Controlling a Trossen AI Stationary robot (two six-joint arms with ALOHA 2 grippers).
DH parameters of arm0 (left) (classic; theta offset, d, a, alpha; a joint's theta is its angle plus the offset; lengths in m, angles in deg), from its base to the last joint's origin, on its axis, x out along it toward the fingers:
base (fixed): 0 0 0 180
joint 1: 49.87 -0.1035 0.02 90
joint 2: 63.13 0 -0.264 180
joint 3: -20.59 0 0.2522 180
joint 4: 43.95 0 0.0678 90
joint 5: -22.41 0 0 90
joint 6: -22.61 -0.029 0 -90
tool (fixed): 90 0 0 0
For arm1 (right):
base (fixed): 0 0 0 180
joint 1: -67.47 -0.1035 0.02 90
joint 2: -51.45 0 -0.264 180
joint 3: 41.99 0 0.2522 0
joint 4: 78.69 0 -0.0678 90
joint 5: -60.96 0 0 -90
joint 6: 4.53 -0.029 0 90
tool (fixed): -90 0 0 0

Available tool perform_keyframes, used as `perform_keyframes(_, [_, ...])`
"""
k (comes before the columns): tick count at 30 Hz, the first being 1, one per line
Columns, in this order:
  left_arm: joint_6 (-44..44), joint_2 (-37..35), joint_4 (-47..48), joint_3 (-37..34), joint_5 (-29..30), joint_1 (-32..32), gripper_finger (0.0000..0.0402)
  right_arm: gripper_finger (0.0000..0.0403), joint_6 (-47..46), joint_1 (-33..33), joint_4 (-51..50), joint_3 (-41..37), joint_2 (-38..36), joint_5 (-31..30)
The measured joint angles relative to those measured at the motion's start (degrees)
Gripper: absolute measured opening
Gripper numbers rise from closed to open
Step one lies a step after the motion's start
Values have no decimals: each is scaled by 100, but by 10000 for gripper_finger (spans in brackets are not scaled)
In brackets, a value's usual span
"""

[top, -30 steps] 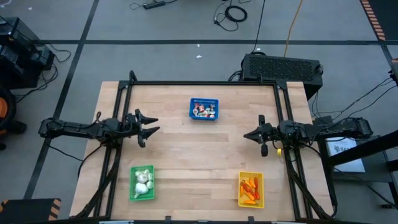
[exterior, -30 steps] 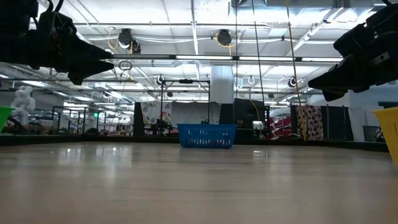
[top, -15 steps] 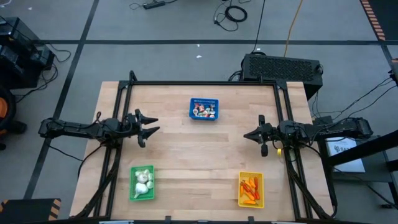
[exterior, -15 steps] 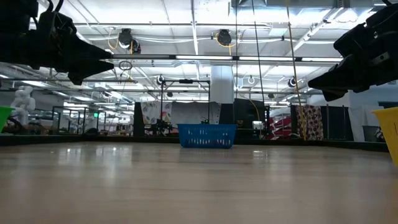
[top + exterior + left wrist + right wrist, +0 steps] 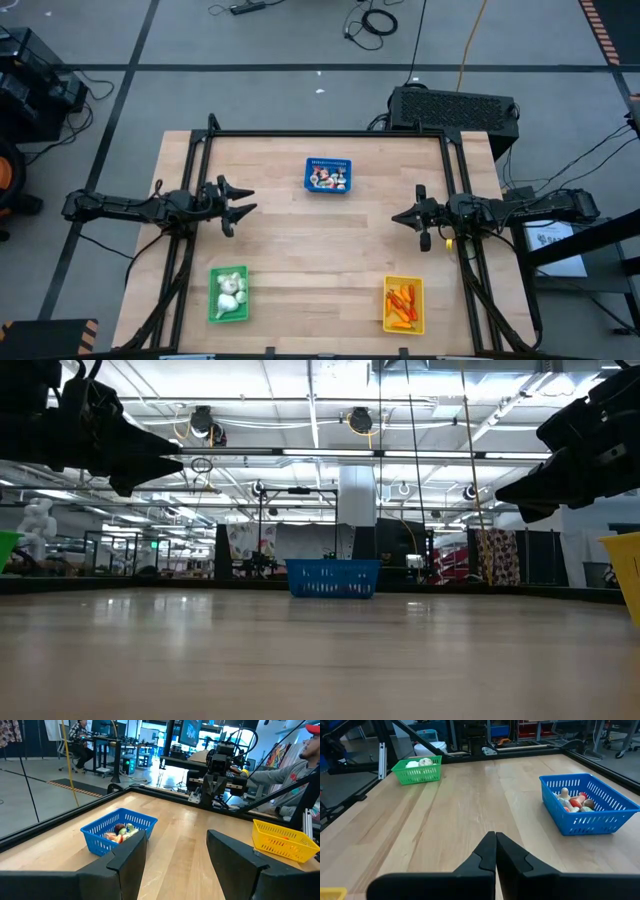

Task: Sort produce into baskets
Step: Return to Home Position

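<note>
Step in hand: homing. All the produce [image 5: 401, 300] I can see is binned. Left tool [image 5: 240, 203] fingers spread, empty. Right tool [image 5: 400, 217] pinched closed on nothing. Blue basket [image 5: 328, 162] sits between the tools, toward the far edge of the surface [image 5: 300, 250]. Green basket [image 5: 212, 295] is near-side of the left tool, yellow basket [image 5: 421, 305] near-side of the right. Next move, I'd judge: park both arms, no grasp needed.
</note>
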Motion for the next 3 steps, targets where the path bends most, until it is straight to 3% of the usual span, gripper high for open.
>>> perform_keyframes(3, [1, 0, 0, 0, 0, 1, 215, 0, 0, 0, 0, 1, 0, 0])
